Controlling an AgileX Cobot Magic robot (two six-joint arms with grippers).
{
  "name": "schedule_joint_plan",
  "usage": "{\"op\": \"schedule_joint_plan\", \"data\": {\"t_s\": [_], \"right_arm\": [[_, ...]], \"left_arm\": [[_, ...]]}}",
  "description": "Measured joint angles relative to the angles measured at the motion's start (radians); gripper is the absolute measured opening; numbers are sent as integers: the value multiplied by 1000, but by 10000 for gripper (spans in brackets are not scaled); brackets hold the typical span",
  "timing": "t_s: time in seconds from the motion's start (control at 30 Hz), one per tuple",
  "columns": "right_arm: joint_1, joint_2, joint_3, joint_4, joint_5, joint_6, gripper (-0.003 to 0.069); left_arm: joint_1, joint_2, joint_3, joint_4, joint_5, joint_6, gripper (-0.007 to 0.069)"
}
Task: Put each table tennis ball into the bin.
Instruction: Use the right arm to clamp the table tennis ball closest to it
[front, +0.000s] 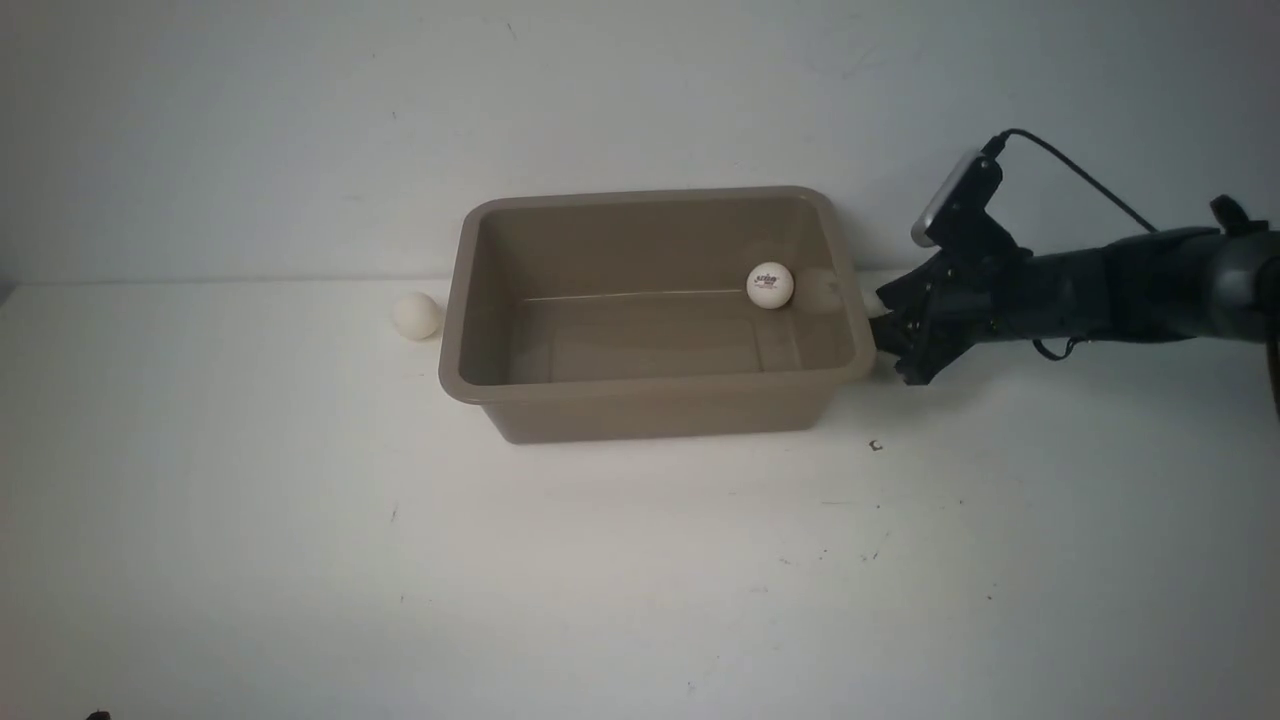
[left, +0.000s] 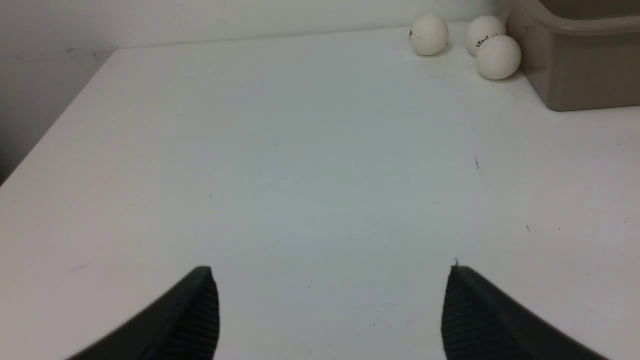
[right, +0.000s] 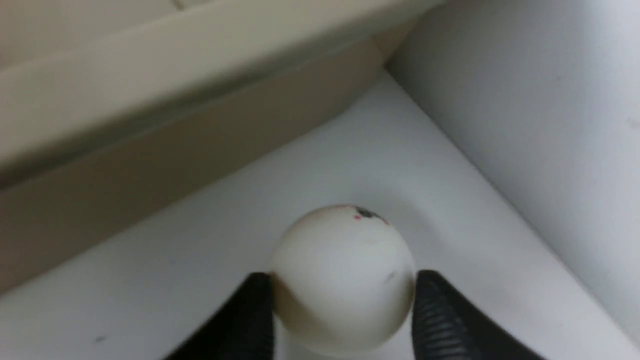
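Idling left hand (left: 330, 280): fingers spread wide and empty, raised well above the bare worktop (left: 280, 165), well apart from the bin.
Ball cluster (left: 498, 57): the left wrist view shows three white balls on the worktop, just beside an outer corner of the bin.
Loose ball (front: 416, 315): the front view shows only one ball on the bin's left; I cannot reconcile the two counts.
Bin (front: 655, 398): taupe tub, upright, mid-worktop, close to the back wall (front: 640, 100).
Logo ball (front: 770, 285): already inside, at the far right corner of the bin floor.
Right hand (right: 342, 287): closed on the gripped ball, one finger pressing each side.
Gripped ball (right: 345, 250): outside the bin, low in the gap between its right wall and the back wall; whether it has left the worktop I cannot tell.
Step in hand: probably carrying this ball up and over the right rim.
Doing it well: lift straight up first, clear the flared rim fully, then move left until the ball is over the floor, and only then spread the fingers.
Grip: hold steady pressure across the widest part; a smooth sphere squirts out easily.
Release: low inside, so it does not bounce out.
Risk: clipping the rim would shove the light bin.
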Motion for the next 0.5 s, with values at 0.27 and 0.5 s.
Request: {"op": "schedule_joint_plan", "data": {"t_s": [0.27,0.5], "right_arm": [[0,0,-5,144,-20,-97,304],[-8,-41,-5,100,-52,-117,304]], "left_arm": [[0,0,0,0,0,0,541],[0,0,0,0,0,0,541]]}}
